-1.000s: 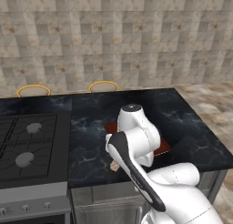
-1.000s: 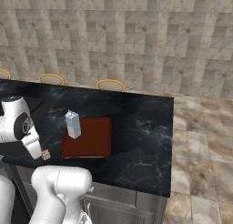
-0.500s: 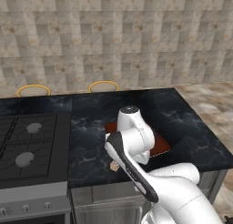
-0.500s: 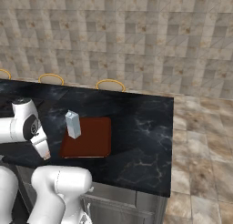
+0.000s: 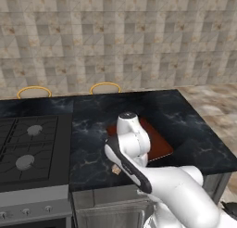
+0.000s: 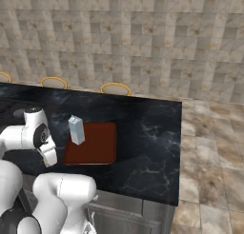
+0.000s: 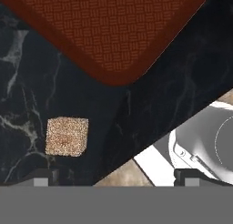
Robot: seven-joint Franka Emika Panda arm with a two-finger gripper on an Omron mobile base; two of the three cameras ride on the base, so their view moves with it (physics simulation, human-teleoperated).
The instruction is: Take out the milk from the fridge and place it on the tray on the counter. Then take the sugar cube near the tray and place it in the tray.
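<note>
Milk (image 6: 76,130) standing on tray (image 6: 97,147); gripper (image 7: 113,175) has dropped closer over sugar cube (image 7: 67,136) beside tray corner, jaws spread wide, empty; grasp pending.

Pretty clearly a home kitchen, rendered: black marble-look bench (image 5: 185,125) with white veins, a black gas stovetop (image 5: 28,146) set into it with oven knobs (image 5: 25,212) below, beige stone tile wall (image 5: 120,41) behind, stone tile floor (image 6: 214,161), and round stool backs (image 6: 116,89) along the far edge.
</note>
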